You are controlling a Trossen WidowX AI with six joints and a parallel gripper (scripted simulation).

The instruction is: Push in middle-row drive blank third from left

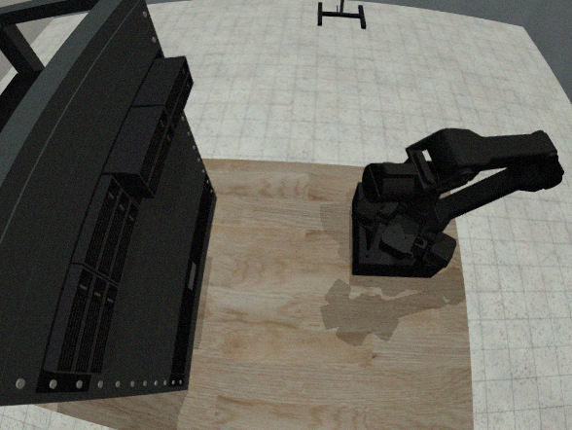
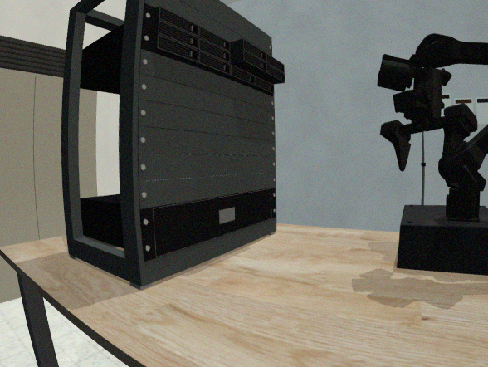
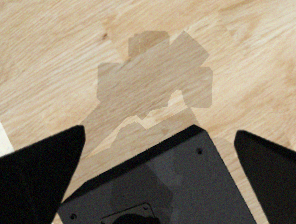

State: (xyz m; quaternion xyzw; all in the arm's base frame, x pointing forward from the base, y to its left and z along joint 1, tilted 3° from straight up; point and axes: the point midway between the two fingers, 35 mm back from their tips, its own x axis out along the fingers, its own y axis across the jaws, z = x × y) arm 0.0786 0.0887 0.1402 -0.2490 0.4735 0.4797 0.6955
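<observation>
The dark rack (image 2: pixel 195 141) stands on the left of the wooden table, its front facing my arm. The drive blanks (image 2: pixel 216 46) sit in three rows at the top of the front. The two left columns lie flush; the top two rows of the third and fourth columns stick out further. The middle-row blank third from the left (image 2: pixel 249 59) is in the nearer sticking-out block, also seen from above (image 1: pixel 158 146). My gripper (image 2: pixel 427 137) is open and empty, pointing down over the arm's own base (image 3: pixel 150 170), far from the rack. It also shows in the top view (image 1: pixel 413 238).
The arm's black base block (image 2: pixel 441 238) sits at the right of the table. A black unit with a small grey label (image 2: pixel 226 216) fills the rack's bottom slot. The table's edge (image 2: pixel 83 324) runs close in front of the rack's left foot.
</observation>
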